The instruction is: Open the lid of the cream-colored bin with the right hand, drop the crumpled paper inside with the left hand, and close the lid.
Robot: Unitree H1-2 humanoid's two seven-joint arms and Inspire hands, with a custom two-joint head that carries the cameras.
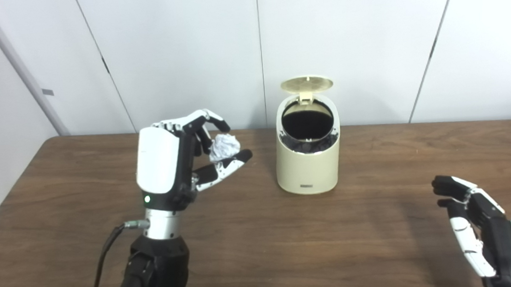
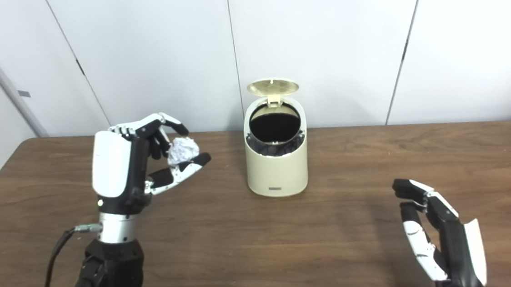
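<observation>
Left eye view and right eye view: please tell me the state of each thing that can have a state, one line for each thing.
Cream-colored bin: upright on the table, mouth uncovered, dark liner inside.
Lid: open, raised behind the mouth.
Crumpled paper: held above the table, left of the bin, not yet inside.
Left hand: shut on the crumpled paper.
Right hand: open, holding nothing, away from the bin.

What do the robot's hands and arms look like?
Each robot hand, left and right, has a smooth white shell on its back and black-and-white fingers. The left one has a small green light, a silver metal wrist, a black forearm and a thin black cable.
</observation>
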